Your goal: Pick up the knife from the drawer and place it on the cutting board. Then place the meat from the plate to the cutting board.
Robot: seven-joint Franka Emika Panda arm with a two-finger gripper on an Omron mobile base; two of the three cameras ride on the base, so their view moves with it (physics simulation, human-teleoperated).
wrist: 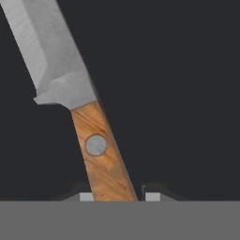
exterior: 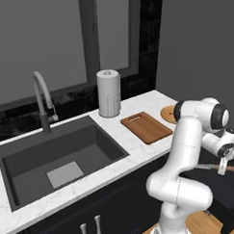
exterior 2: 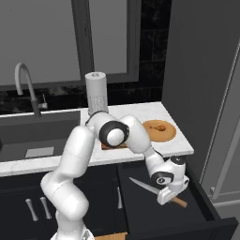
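Observation:
The black drawer (exterior 2: 199, 208) stands pulled out below the counter. In it lies the knife (exterior 2: 143, 185), grey blade to the left and wooden handle under my hand. My gripper (exterior 2: 169, 197) is low in the drawer, shut on that handle. The hand view has the knife (wrist: 96, 145) running up from between the fingertips (wrist: 86, 197), with my gripper (wrist: 116, 197) around the handle's middle. On the counter the reddish-brown cutting board (exterior: 146, 127) lies bare. To its right, the round tan plate (exterior 2: 159, 132) carries the small orange-brown meat (exterior 2: 159, 125). The arm hides most of the board in the right base view.
A dark sink (exterior: 58, 160) with a grey faucet (exterior: 43, 100) takes up the counter's left. A paper towel roll (exterior: 108, 93) stands behind the board. A tall dark cabinet wall (exterior 2: 201, 70) rises right of the plate. Cabinet doors with silver handles (exterior: 90, 228) sit below the sink.

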